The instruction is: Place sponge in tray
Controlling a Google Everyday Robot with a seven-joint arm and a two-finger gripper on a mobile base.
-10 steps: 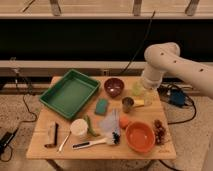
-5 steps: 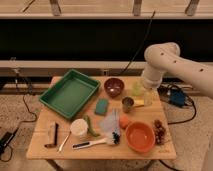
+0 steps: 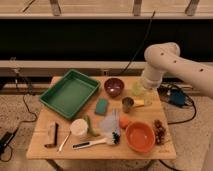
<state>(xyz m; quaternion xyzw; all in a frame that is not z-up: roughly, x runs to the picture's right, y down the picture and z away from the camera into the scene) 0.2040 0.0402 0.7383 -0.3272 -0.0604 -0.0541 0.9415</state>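
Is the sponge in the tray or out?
Out: the small teal-green sponge lies on the wooden table beside the large green plastic tray; the gripper hangs over the table's right side.

Sponge (image 3: 102,106) right of tray (image 3: 67,95), gripper (image 3: 140,96) farther right (above table (image 3: 44,121))

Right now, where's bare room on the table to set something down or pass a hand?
The tray interior is bare. There is bare wood between the tray and the white cup, front left. Crowded: sponge, metal cup, cloth and orange bowl cluster mid-right. The gripper hangs beside the dark bowl, back right.
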